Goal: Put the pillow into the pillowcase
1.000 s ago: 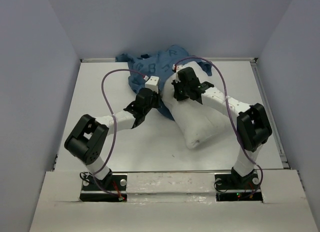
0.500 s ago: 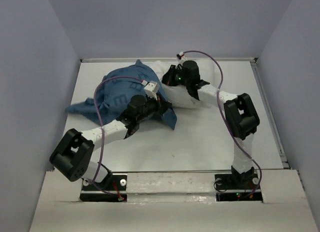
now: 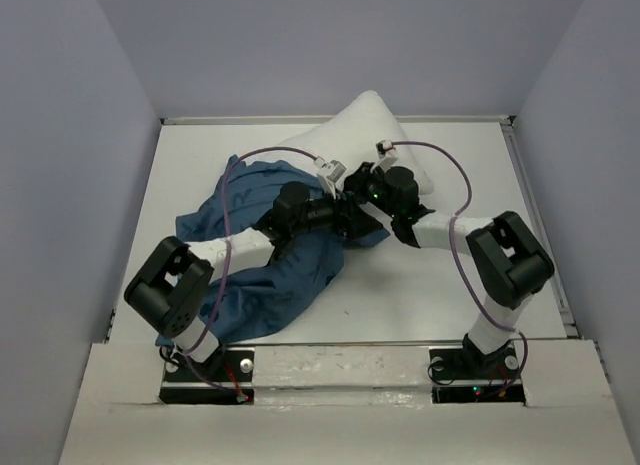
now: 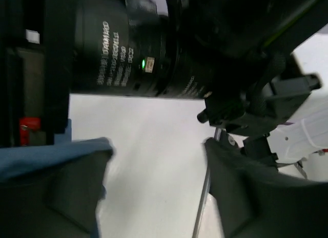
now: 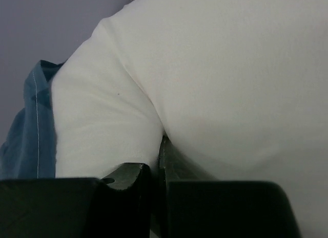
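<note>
Fingers (image 4: 241,197) of the left gripper (image 4: 156,145) stand apart over bare table (image 3: 420,295), with blue cloth against one of them. Nearest the bases, the pillowcase (image 3: 270,285) lies crumpled at the left under that arm's forearm, which angles from a folded elbow toward the centre. The right arm bends at the right and stretches leftward, the right gripper (image 5: 156,169) pinched on a fold of the pillow (image 3: 350,135), which bulges up toward the far edge.

White table (image 3: 400,305) enclosed by plain lavender walls (image 3: 60,135).
</note>
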Tool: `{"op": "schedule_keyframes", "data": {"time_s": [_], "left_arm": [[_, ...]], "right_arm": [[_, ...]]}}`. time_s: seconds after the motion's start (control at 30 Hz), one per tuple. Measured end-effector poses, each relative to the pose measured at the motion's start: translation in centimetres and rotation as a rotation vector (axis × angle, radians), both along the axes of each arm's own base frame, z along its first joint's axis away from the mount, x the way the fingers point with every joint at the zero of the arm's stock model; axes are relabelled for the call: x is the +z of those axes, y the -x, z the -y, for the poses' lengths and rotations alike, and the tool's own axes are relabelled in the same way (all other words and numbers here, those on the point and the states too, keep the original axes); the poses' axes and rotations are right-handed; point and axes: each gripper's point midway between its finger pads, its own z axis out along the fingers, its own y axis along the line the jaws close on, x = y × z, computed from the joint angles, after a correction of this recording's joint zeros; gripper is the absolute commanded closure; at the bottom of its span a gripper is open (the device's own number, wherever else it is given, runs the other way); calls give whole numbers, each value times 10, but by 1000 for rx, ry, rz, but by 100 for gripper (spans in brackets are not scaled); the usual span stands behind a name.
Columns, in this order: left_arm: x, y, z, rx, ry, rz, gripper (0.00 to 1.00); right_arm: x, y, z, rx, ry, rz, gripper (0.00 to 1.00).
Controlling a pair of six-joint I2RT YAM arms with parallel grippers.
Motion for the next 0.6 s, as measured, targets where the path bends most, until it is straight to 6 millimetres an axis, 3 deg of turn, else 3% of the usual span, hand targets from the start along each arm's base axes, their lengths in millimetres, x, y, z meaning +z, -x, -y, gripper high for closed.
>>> {"op": "schedule_keyframes", "data": {"time_s": [0.1, 0.17, 0.23, 0.27, 0.3, 0.33, 0.43, 0.47, 0.57, 0.6], "left_arm": [[33, 9, -1, -9, -24, 56, 1], [71, 13, -15, 20, -14, 118, 1], [131, 2, -49, 142, 27, 225, 3], [148, -6, -65, 210, 30, 252, 3], [176, -22, -97, 346, 33, 293, 10], [189, -34, -122, 449, 20, 311, 13], [195, -65, -180, 683, -83, 296, 27], [189, -70, -184, 703, -118, 277, 30], [147, -79, -184, 692, -256, 195, 30], [118, -83, -183, 679, -338, 140, 30]], "right_arm": [[4, 27, 21, -26, 20, 26, 100], [-1, 52, 39, -37, 42, 29, 100], [-5, 72, 50, -32, 62, 17, 100], [-6, 79, 53, -28, 68, 16, 100], [-7, 90, 57, -23, 82, 18, 100], [-5, 99, 59, -16, 90, 24, 100], [-4, 119, 56, 9, 129, 36, 100], [-4, 126, 51, 22, 144, 40, 100], [-6, 155, 30, 90, 191, 56, 100], [-8, 165, 22, 116, 202, 54, 100]]}}
